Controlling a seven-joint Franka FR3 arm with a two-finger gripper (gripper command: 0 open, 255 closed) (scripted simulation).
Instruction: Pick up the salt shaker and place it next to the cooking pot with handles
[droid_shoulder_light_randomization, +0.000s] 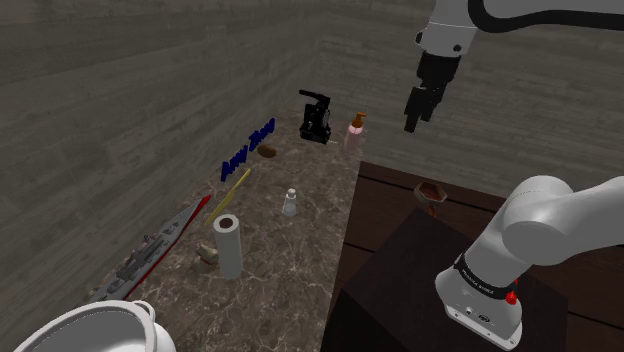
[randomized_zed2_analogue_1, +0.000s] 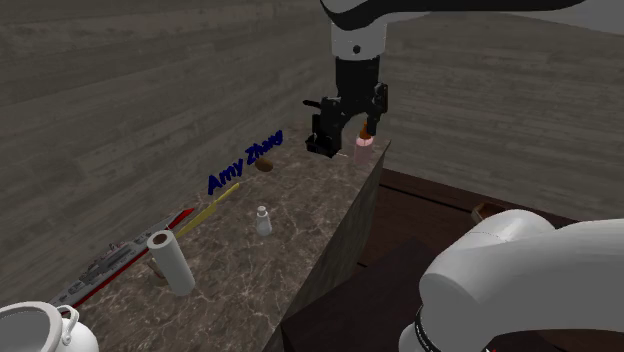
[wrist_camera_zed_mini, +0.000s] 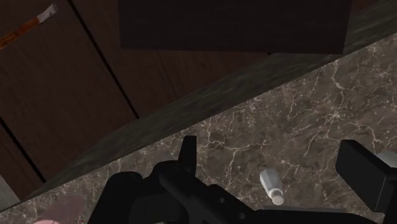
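Observation:
The salt shaker (droid_shoulder_light_randomization: 289, 203) is a small pale bottle standing upright in the middle of the marble counter (droid_shoulder_light_randomization: 290, 270); it is also in the second exterior view (randomized_zed2_analogue_1: 263, 221) and the wrist view (wrist_camera_zed_mini: 271, 186). A white cooking pot with handles (droid_shoulder_light_randomization: 95, 328) sits at the counter's near end, toward the shoulder view's lower left (randomized_zed2_analogue_1: 35, 325). My black gripper (droid_shoulder_light_randomization: 420, 105) hangs high above the counter's far end, well away from the shaker. Its fingers (randomized_zed2_analogue_1: 345, 135) stand apart, open, with nothing between them.
A white paper roll (droid_shoulder_light_randomization: 228, 245) stands between shaker and pot. Along the wall lie a grey ship model (droid_shoulder_light_randomization: 150, 255), a yellow stick (droid_shoulder_light_randomization: 230, 190) and blue lettering (droid_shoulder_light_randomization: 247, 150). A black machine (droid_shoulder_light_randomization: 316, 115) and a pink bottle (droid_shoulder_light_randomization: 355, 130) stand at the far end.

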